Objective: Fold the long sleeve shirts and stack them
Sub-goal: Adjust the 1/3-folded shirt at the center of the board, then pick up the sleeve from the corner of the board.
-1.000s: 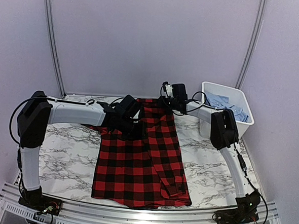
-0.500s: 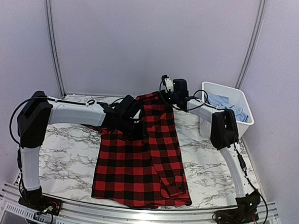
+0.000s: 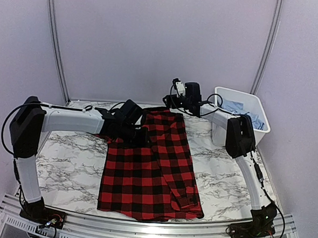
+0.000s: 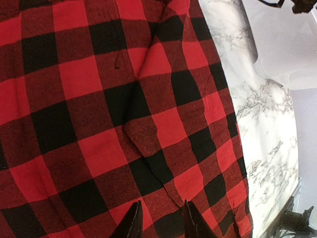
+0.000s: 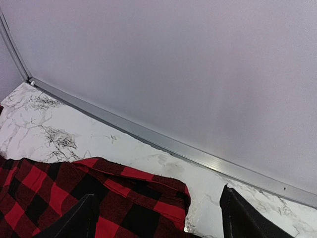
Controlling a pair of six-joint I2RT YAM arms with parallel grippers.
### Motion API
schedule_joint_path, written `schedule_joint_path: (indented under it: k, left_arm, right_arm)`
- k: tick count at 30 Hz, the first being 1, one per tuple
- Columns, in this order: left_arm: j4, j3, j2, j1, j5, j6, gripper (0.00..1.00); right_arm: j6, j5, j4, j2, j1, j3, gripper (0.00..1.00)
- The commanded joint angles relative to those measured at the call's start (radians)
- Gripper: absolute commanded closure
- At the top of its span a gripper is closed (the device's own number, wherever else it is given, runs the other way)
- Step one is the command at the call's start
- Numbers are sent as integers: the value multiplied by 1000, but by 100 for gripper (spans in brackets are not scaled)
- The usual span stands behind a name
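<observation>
A red-and-black check long sleeve shirt (image 3: 150, 167) lies spread on the marble table (image 3: 70, 157), collar end toward the back wall. My left gripper (image 3: 139, 133) hovers above its upper left part. In the left wrist view its fingertips (image 4: 132, 222) stand a little apart above the flannel (image 4: 99, 99), and a fold edge runs in between them. No cloth is pinched. My right gripper (image 3: 168, 102) hovers open just over the far edge. In the right wrist view the shirt's far hem (image 5: 124, 198) lies flat below the right gripper (image 5: 157, 193). Light blue shirts (image 3: 241, 110) sit in the tub.
A white plastic tub (image 3: 233, 92) stands at the back right corner, close to the right arm's elbow. A metal rail (image 5: 163, 144) runs along the foot of the back wall just beyond the shirt. Bare marble shows on both sides of the shirt.
My right gripper has opened and let go of the shirt's far edge, which dropped from its lifted position to lie flat. The left arm has shifted slightly left and back.
</observation>
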Motion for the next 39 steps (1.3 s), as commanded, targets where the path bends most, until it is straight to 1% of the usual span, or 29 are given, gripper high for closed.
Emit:
schedule_joint_path:
  k: [1,4,5,12,17,20,23,26,29,31,33,36,39]
  left_arm:
    - [12,-36,-100,34,-62,8,69]
    - [11,-70,-138,53,-82,9,69]
    - [11,-81,-154,60,-110,9,69]
    - [6,-179,-270,147,-186,10,68]
    - [3,-239,-343,243,-243,5,67]
    - [-5,-240,-355,315,-286,10,66]
    - [-14,-227,-342,389,-341,2,63]
    - [-30,-180,-299,459,-398,0,62]
    - [-65,-137,-245,519,-494,-42,62]
    - [-67,-129,-204,575,-506,-94,62]
    - [-70,-95,-157,620,-495,-114,62]
    - [-81,-29,-86,661,-483,-129,63]
    - [-112,30,-29,684,-502,-152,63]
  right_arm:
    - [47,-18,-46,-164,-6,-40,13]
    - [72,-38,-87,-243,-5,-122,9]
    - [81,-44,-95,-272,-6,-156,9]
    - [127,-81,-132,-522,-6,-469,4]
    - [192,-101,-119,-690,8,-732,4]
    - [196,-62,-122,-778,45,-853,4]
    - [203,-27,-128,-857,91,-953,4]
    - [217,-20,-116,-936,140,-1046,4]
    - [225,7,-125,-998,185,-1110,4]
    - [240,13,-123,-1035,212,-1155,4]
    - [251,17,-115,-1069,240,-1195,5]
    - [261,31,-112,-1108,274,-1238,5]
    - [268,42,-115,-1137,295,-1269,5]
